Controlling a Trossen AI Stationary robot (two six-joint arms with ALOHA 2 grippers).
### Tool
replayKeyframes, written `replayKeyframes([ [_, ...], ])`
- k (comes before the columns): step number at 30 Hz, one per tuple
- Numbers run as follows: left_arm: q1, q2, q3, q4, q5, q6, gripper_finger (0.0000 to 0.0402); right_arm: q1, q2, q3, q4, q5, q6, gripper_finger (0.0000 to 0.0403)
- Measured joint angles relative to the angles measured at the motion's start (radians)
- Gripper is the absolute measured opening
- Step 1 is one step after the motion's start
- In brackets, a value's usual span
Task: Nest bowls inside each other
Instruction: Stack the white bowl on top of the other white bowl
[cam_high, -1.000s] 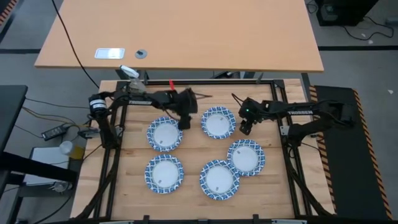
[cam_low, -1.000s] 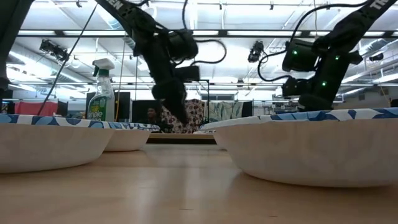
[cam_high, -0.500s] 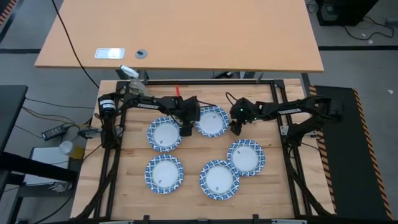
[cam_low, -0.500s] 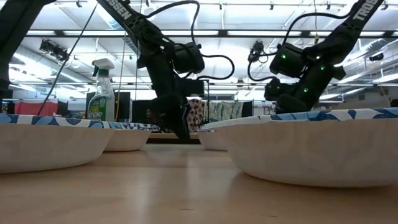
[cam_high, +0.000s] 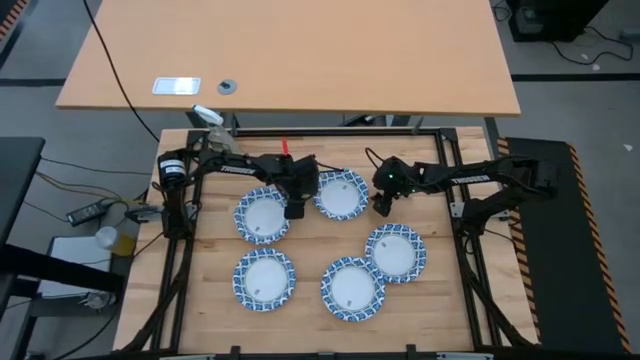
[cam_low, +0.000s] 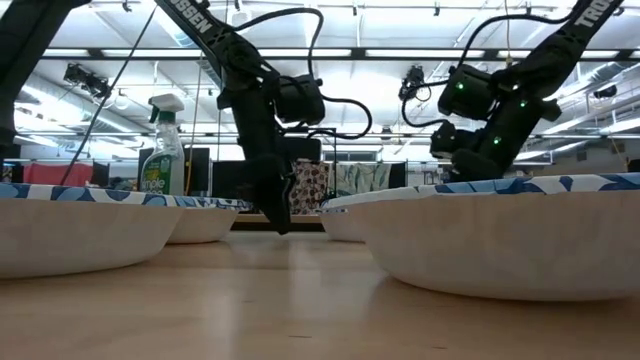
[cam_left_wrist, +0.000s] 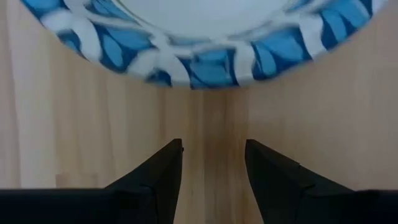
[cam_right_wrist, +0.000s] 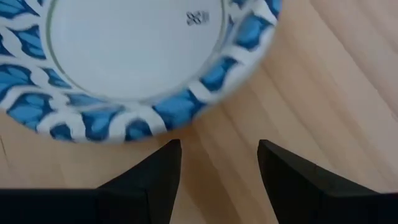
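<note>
Several blue-rimmed white bowls rest on their bases on the wooden table. The far middle bowl (cam_high: 342, 195) lies between my two grippers. My left gripper (cam_high: 296, 209) is open, pointing steeply down, low over the bare wood between that bowl and the far left bowl (cam_high: 264, 216). In its wrist view the bowl's rim (cam_left_wrist: 205, 65) lies just ahead of the open gripper (cam_left_wrist: 213, 148). My right gripper (cam_high: 381, 207) is open at the bowl's right side, with the rim (cam_right_wrist: 180, 106) just ahead of the gripper (cam_right_wrist: 219, 146) and wood between the fingers.
Three more bowls lie nearer: near left (cam_high: 264, 278), near middle (cam_high: 352, 288) and right (cam_high: 396, 252), those last two overlapping at their rims. A black frame (cam_high: 300, 132) runs along the table's far edge. A spray bottle (cam_low: 163, 150) stands on the table, at its far left corner.
My left gripper has sunk toward the table beside the far middle bowl's left rim and tipped steeper. My right gripper has moved left toward that bowl's right rim and tipped. The bowl now lies slightly farther left than before.
</note>
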Motion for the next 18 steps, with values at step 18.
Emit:
replayKeyframes([
  [18,-0.013,-0.048,-0.001,0.09,-0.028,0.047,0.0178,0.051,0.045,0.0,0.145,-0.048,-0.035,0.0217],
])
